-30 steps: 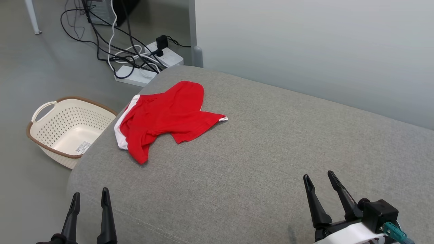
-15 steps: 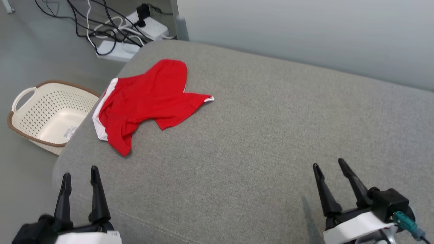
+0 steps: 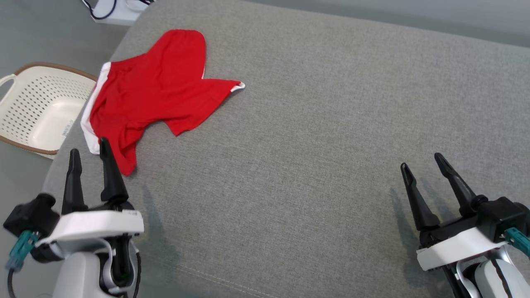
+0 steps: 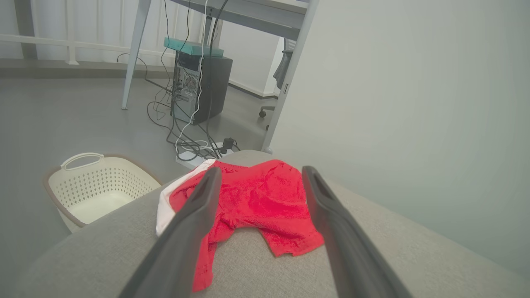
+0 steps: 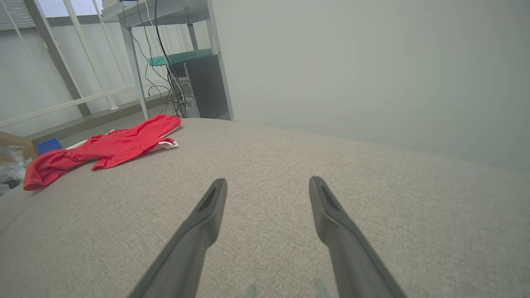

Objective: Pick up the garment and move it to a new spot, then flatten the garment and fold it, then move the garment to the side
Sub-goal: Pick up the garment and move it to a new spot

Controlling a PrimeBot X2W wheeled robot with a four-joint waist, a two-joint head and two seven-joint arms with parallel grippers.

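- Cream plastic basket (image 3: 29, 99) with a brown rim and punched holes stands on the floor (image 3: 25, 33), just off the left edge of the grey cushion (image 3: 310, 124).
- The left gripper (image 3: 88, 147) hangs over the cushion's near left corner, its two dark fingers spread apart and gripping nothing. From above, its inner fingertip overlaps the nearest red fold, but whether it touches the cloth cannot be told. In the left wrist view this gripper (image 4: 261, 169) frames the cloth between its fingers, and the basket (image 4: 99, 182) sits off the cushion's left side.
- The red garment (image 3: 153, 91) with white trim lies crumpled on the cushion's far left corner. One white band runs along the cushion's left edge and one pointed flap reaches toward the cushion's middle. It lies loose, held by neither gripper.
- A white power strip (image 3: 112, 6) with a dark cable sits on the floor beyond the cushion's far left corner. The left wrist view shows a dark computer tower (image 4: 203, 87) under a desk, farther behind the cushion.
- A stitched seam runs along the cushion's near edge.
- The right gripper (image 3: 420, 160) hovers over the cushion's near right part, fingers apart and holding nothing. In the right wrist view this gripper (image 5: 268, 181) points across the cushion, with the garment (image 5: 107, 149) well apart from it at the cushion's far left.
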